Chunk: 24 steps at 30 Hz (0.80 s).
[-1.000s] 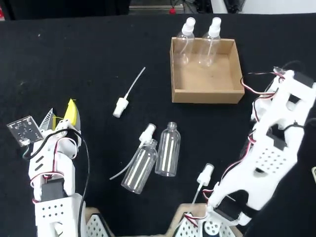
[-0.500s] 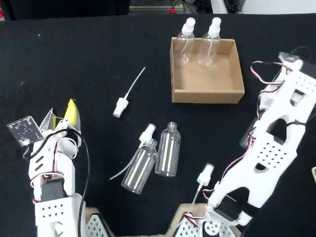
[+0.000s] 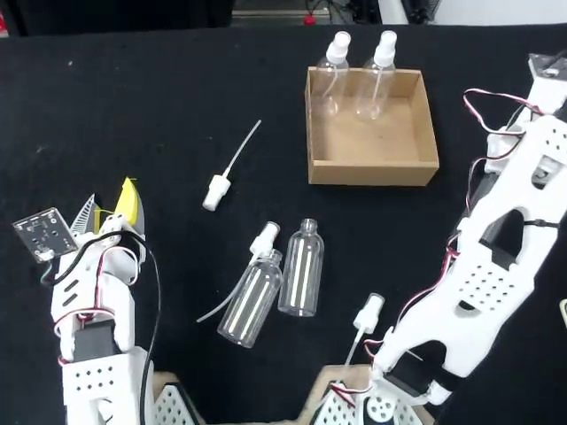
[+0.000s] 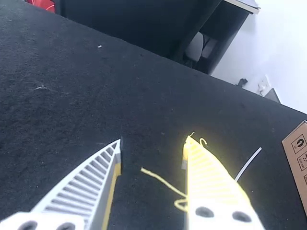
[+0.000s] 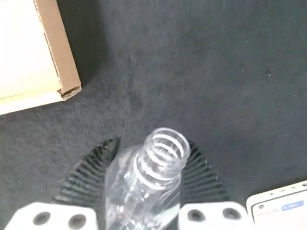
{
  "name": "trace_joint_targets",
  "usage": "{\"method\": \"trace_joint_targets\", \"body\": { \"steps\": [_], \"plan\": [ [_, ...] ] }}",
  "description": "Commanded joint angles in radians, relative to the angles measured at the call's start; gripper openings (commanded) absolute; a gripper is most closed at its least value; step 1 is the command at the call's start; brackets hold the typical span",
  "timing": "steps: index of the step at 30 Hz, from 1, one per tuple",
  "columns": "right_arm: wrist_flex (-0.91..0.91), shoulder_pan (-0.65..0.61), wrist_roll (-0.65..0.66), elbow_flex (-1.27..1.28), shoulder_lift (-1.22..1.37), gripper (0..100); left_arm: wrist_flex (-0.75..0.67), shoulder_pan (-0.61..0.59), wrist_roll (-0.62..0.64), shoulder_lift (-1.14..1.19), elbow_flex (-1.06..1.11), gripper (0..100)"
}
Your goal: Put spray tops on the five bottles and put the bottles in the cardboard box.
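The right claw (image 5: 153, 143) is pinching an uncapped bottle (image 5: 160, 158) by its body, above the black counter (image 3: 133, 88) near the 3 o'clock side of the cardboard box (image 3: 372, 170). Inside the box, two topped bottles (image 3: 334, 75) stand at its 12 o'clock wall. The left claw (image 4: 153, 141) is spread with nothing in it, toward the counter's 8 o'clock corner. At the counter's centre, a bottle with a spray top at its neck (image 3: 252, 297) lies beside an open bottle (image 3: 301, 266). One loose spray top (image 3: 217, 189) lies at 11 o'clock of this pair, and another spray top (image 3: 368, 314) lies at 4 o'clock.
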Motion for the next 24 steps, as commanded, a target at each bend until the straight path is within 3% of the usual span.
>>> {"method": "trace_joint_targets", "body": {
  "steps": [1,7,16,19,24],
  "plan": [
    [0.0,0.029,-0.008,-0.047,-0.116,5.7,-0.021,0.012,-0.006,-0.011,0.024,20],
    [0.037,0.041,-0.071,0.067,-0.228,5.7,-0.021,0.012,-0.006,-0.011,0.024,20],
    [-0.002,0.041,-0.006,0.446,-0.558,5.7,-0.021,0.012,-0.006,-0.011,0.024,20],
    [-0.195,0.052,-0.006,0.653,-0.684,5.7,-0.021,0.012,-0.006,-0.011,0.024,20],
    [-0.709,0.064,-0.012,1.129,-0.831,5.7,-0.021,0.012,-0.006,-0.011,0.024,20]
  ]
}}
